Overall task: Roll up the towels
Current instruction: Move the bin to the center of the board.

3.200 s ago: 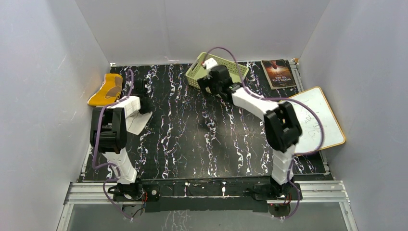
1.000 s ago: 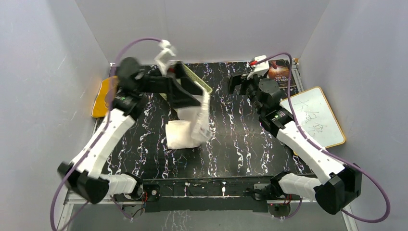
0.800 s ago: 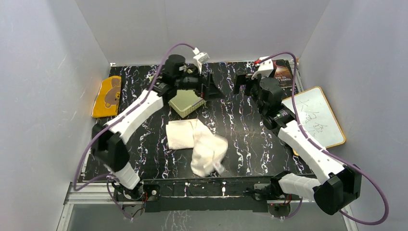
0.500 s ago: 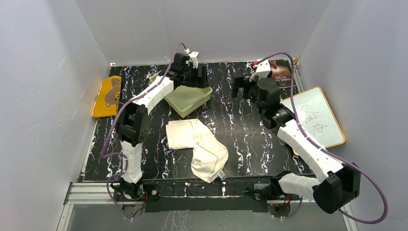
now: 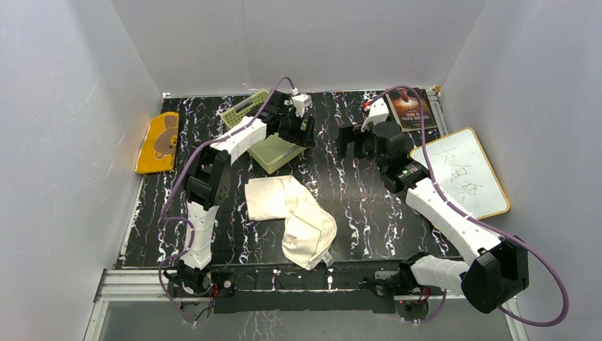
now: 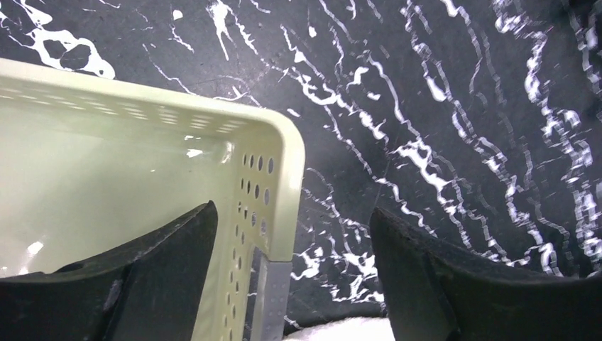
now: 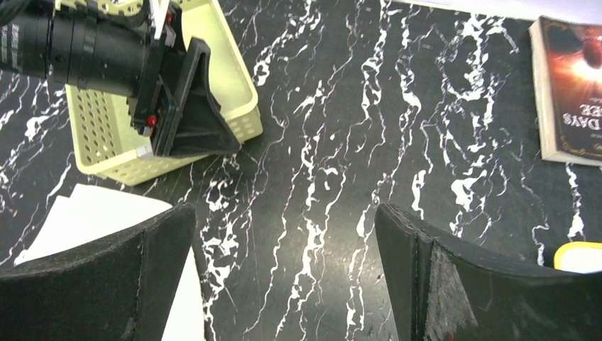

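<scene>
my left fingers [image 6: 142, 284]: apart, astride basket [image 6: 284, 163] rim, gripping nothing
my right fingers [image 7: 106, 284]: apart, hovering over tabletop [image 7: 341, 142]
white towel [image 5: 298, 217]: crumpled, open for me to roll

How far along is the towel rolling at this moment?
Done: nothing rolled. The cream towels lie loose at centre, the orange towel flat at the left edge. In hand: nothing; left gripper open astride the basket wall, right gripper open. Left: roll every towel.
</scene>
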Controlling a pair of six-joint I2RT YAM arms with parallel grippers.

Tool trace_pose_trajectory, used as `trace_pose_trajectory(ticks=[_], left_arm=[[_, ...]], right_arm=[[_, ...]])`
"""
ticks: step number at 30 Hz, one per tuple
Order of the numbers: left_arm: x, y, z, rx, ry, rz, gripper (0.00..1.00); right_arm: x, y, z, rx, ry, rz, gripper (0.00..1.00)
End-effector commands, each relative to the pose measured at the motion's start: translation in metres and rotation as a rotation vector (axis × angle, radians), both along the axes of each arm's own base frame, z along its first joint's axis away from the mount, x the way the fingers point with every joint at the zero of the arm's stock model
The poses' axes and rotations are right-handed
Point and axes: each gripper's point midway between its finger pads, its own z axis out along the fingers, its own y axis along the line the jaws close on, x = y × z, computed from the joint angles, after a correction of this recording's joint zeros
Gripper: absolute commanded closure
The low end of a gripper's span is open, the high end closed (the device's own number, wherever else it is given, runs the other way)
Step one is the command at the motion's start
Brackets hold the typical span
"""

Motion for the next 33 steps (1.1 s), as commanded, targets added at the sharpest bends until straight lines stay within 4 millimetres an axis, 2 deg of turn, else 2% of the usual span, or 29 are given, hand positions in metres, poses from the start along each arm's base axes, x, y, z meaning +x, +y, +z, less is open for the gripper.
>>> trace_pose_trajectory(ticks=[1, 4, 7, 10, 12, 14, 16, 22, 27, 28, 29, 30, 31, 32, 33], left_arm=[[-0.002, 0.015, -0.023, 0.116, 0.009, 0.01, 0.33], [0.013, 0.048, -0.045, 0.255, 0.029, 0.147, 0.55], [0.028, 0.082, -0.052, 0.259, 0.1, 0.265, 0.71], [0.042, 0.117, -0.051, 0.218, 0.145, 0.355, 0.87], [0.047, 0.136, -0.049, 0.231, 0.146, 0.389, 1.0], [0.049, 0.151, -0.046, 0.248, 0.143, 0.399, 1.0], [0.049, 0.165, -0.046, 0.286, 0.149, 0.415, 1.0], [0.042, 0.208, -0.044, 0.371, 0.136, 0.436, 1.0], [0.046, 0.23, -0.035, 0.345, 0.113, 0.408, 0.99], [0.048, 0.234, -0.031, 0.342, 0.107, 0.413, 0.95], [0.051, 0.239, -0.026, 0.343, 0.101, 0.426, 0.87], [0.054, 0.243, -0.02, 0.346, 0.09, 0.44, 0.72], [0.058, 0.246, -0.011, 0.348, 0.071, 0.458, 0.64], [0.061, 0.248, -0.001, 0.347, 0.047, 0.477, 0.56], [0.063, 0.25, 0.011, 0.341, 0.021, 0.498, 0.51]], right_arm=[[-0.007, 0.007, -0.004, 0.034, 0.015, 0.042, 0.02], [-0.02, 0.012, -0.03, 0.102, 0.128, 0.038, 0.05], [-0.043, 0.023, -0.065, 0.175, 0.264, 0.062, 0.13], [-0.067, 0.044, -0.084, 0.16, 0.314, 0.131, 0.18], [-0.082, 0.067, -0.088, 0.115, 0.308, 0.25, 0.18], [-0.103, 0.097, -0.095, 0.117, 0.345, 0.463, 0.18], [-0.111, 0.11, -0.108, 0.1, 0.392, 0.563, 0.19], [-0.111, 0.124, -0.142, 0.029, 0.474, 0.659, 0.28], [-0.111, 0.136, -0.162, 0.012, 0.517, 0.724, 0.4], [-0.11, 0.139, -0.164, 0.014, 0.523, 0.735, 0.43], [-0.11, 0.142, -0.166, 0.018, 0.528, 0.746, 0.46], [-0.109, 0.145, -0.165, 0.024, 0.527, 0.751, 0.49], [-0.109, 0.147, -0.165, 0.033, 0.525, 0.757, 0.52], [-0.109, 0.149, -0.164, 0.039, 0.525, 0.762, 0.58], [-0.107, 0.151, -0.162, 0.046, 0.526, 0.762, 0.7]])
